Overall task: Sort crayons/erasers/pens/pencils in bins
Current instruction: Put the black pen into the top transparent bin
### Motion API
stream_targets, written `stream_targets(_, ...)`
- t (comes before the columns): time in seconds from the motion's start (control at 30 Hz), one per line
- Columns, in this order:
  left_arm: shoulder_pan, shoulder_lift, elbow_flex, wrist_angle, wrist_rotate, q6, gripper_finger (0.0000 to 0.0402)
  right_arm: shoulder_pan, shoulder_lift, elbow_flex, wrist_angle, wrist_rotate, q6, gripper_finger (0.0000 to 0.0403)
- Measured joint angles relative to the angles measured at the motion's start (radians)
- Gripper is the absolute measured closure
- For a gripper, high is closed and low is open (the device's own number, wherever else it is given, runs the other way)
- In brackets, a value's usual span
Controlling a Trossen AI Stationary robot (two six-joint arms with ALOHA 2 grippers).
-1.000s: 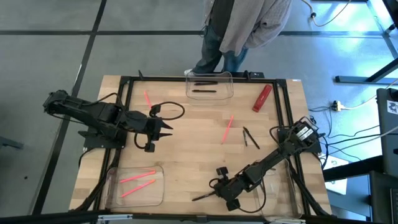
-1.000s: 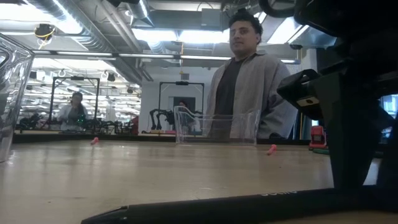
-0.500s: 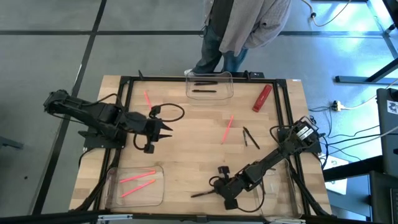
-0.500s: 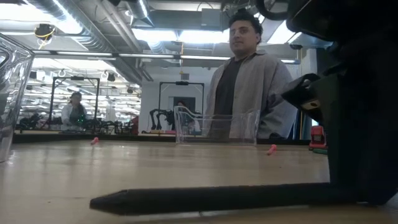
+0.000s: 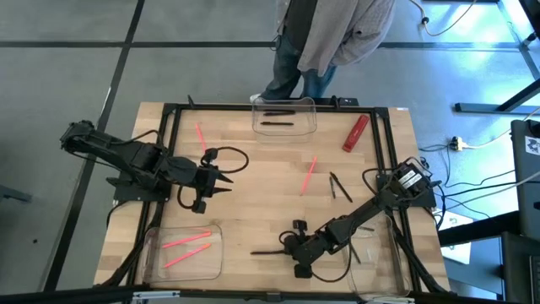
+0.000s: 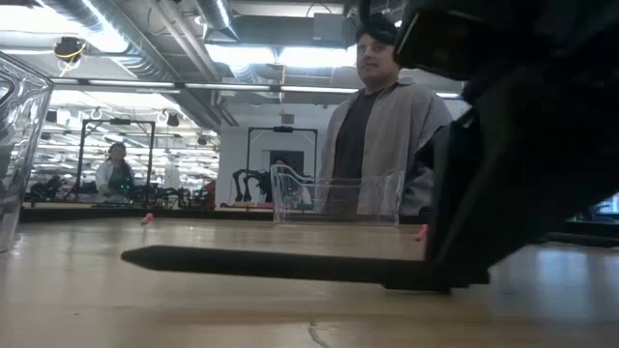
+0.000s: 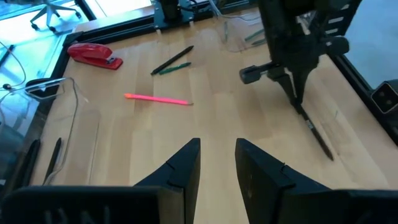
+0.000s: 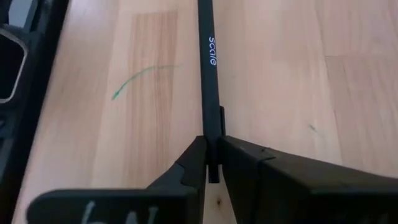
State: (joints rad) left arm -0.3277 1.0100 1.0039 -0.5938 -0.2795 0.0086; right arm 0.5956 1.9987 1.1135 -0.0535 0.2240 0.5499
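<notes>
My right gripper is near the table's front, shut on a black pen whose free end points toward the table's left. My left gripper hovers open over the left half and touches nothing. Loose on the wood lie a pink stick, another pink stick and two dark sticks. The far bin holds two black sticks. The near-left bin holds pink sticks. Another bin stands at the near right. My right gripper pinches the pen's rear end between its two fingers. The fingers slant down from the table's right and lie along the pen, which sticks straight out ahead of them. The pen is nearly level and low over the wood; whether its tip touches, I cannot tell.
A red stapler lies at the far right. A person stands behind the far edge. A black frame rail runs around the tabletop. Bare wood lies between the two arms.
My right gripper has shifted a little toward the table's left and rolled its wrist. The black pen has swung with it: its free end has moved away from the near edge, toward the far-left, and the pen now lies about parallel to the front edge.
</notes>
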Motion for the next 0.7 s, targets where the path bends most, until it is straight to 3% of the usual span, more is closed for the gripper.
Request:
stream_targets(0.37, -0.030, 0.000, 0.000, -0.026, 0.000, -0.010, 0.0308, -0.080, -0.016, -0.001, -0.007, -0.004, 0.020, 0.0356)
stream_targets(0.7, -0.029, 0.000, 0.000, -0.031, 0.000, -0.034, 0.0308, -0.211, -0.168, -0.001, -0.052, -0.007, -0.112, 0.0355)
